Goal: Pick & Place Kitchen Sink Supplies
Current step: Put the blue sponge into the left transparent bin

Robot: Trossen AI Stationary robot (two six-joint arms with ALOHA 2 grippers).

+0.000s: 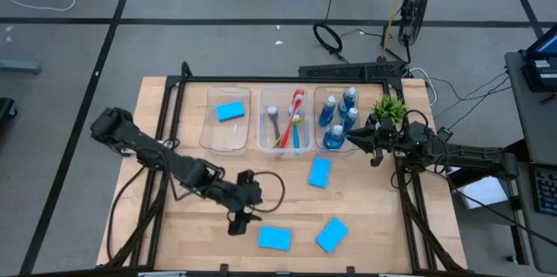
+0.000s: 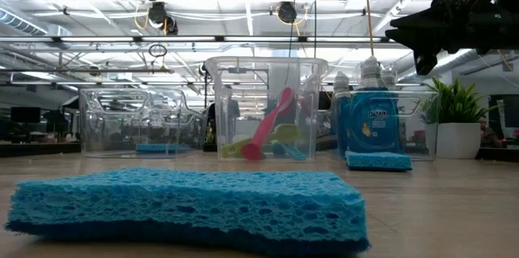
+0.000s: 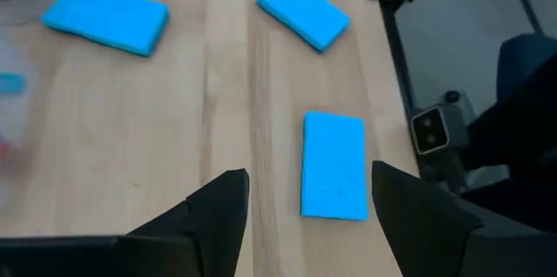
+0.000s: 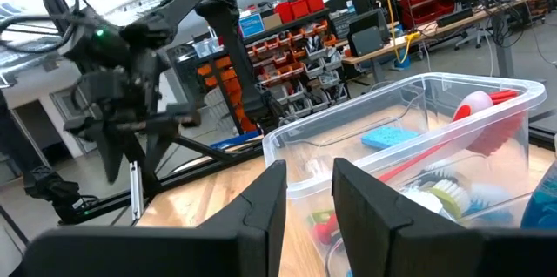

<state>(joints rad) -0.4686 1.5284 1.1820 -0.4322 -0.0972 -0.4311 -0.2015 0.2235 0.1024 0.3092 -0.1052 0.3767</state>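
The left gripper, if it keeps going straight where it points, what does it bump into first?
Probably the blue sponge lying on the wooden table. The left gripper hangs open above it, fingers either side, though the depth is hard to judge.

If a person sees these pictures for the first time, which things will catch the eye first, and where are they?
Three clear bins stand in a row at the table's far side, holding one blue sponge, brushes and blue bottles. Three more loose sponges lie on the bare wood nearer the front. The left pincer hangs open beside the front-left sponge, while the right pincer is at the bottle bin.
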